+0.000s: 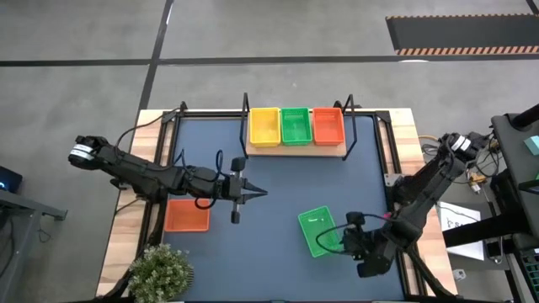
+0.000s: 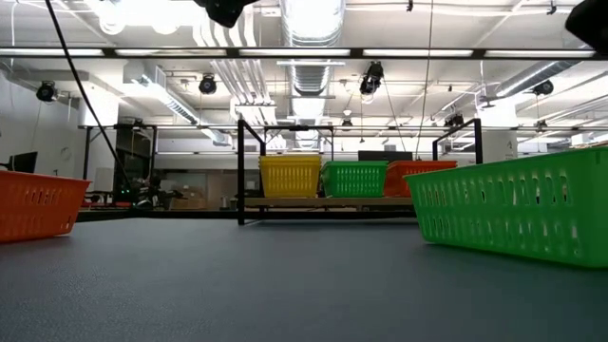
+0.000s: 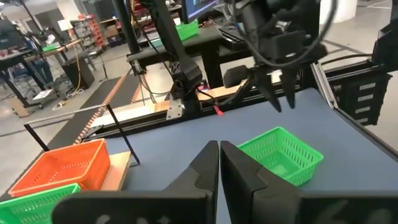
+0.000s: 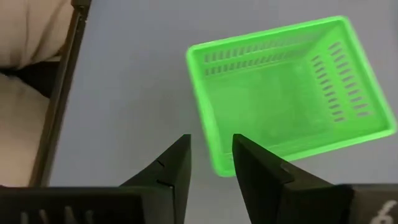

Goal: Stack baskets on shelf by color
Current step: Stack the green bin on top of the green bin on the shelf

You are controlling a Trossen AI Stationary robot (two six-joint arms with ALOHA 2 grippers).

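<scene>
One green basket (image 1: 319,230) sits flat on the dark blue table, right of centre; it also shows in the low view (image 2: 521,211). My right gripper (image 4: 210,157) hangs open just above the basket's corner nearest the table's right edge, touching nothing. An orange basket (image 1: 186,216) rests on the table at the left. On the shelf (image 1: 295,150) at the far edge stand a yellow basket (image 1: 264,126), a green one (image 1: 295,125) and an orange one (image 1: 328,126). My left gripper (image 1: 254,193) is shut and hovers mid-table, pointing toward the right edge.
A potted plant (image 1: 158,269) stands at the near left corner. Black posts (image 2: 242,171) rise at the shelf's ends. Cables trail along the left arm. Bare tabletop (image 1: 278,181) lies between the shelf and the green basket.
</scene>
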